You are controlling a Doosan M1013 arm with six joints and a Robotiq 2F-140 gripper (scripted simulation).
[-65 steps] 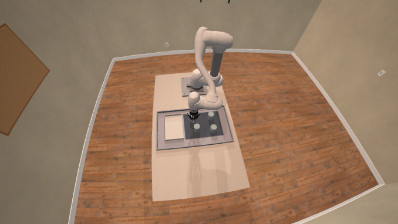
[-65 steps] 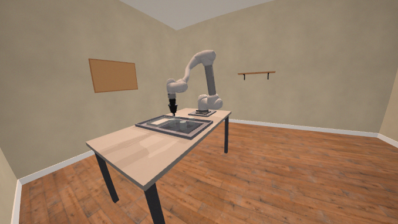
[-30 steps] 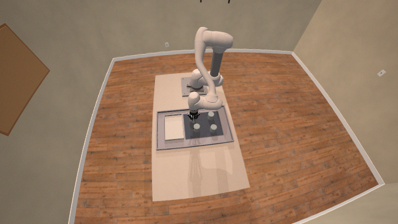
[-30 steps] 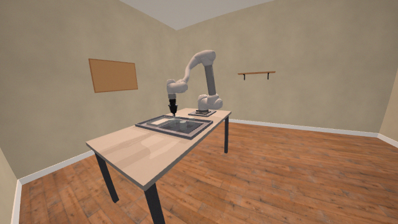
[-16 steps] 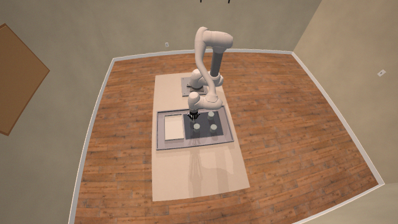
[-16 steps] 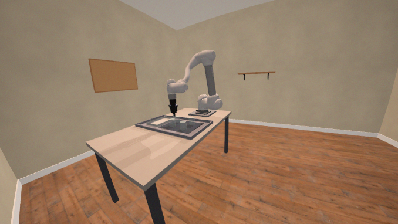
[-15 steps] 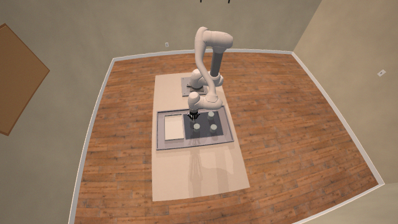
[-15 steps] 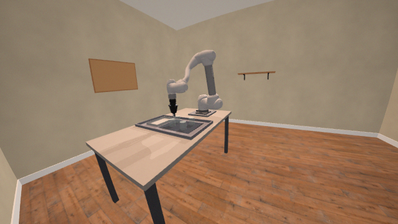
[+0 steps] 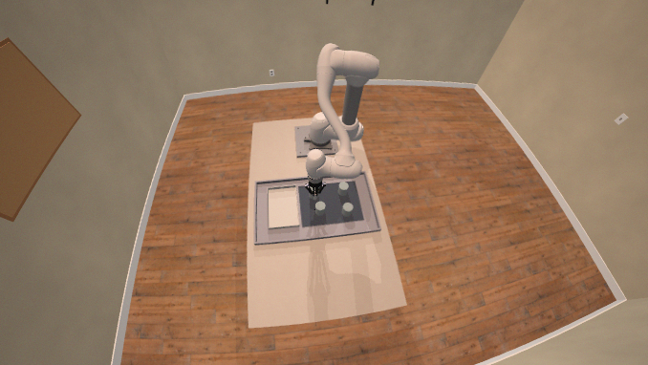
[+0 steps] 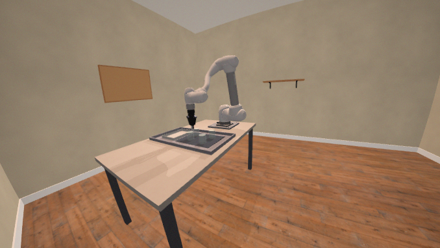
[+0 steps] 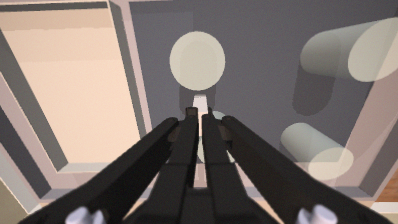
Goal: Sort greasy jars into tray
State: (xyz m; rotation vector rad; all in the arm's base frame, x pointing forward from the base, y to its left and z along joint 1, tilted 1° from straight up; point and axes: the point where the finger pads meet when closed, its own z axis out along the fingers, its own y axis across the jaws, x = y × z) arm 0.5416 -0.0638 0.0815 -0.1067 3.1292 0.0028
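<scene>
Clenched empty hand above jars on the dark mat; testing likely underway; next, lower beside one and push gently.

On the table, I see the shallow, pale tray flat toward one long edge, holding no jar. The dark, flat drying mat lies beside it, toward the other. On it, three pale grey-green glass jars stand mouth down: one nearer the tray, two nearer the mat-side edge. My view of the fourth jar, also on the mat, is mostly blocked.
</scene>
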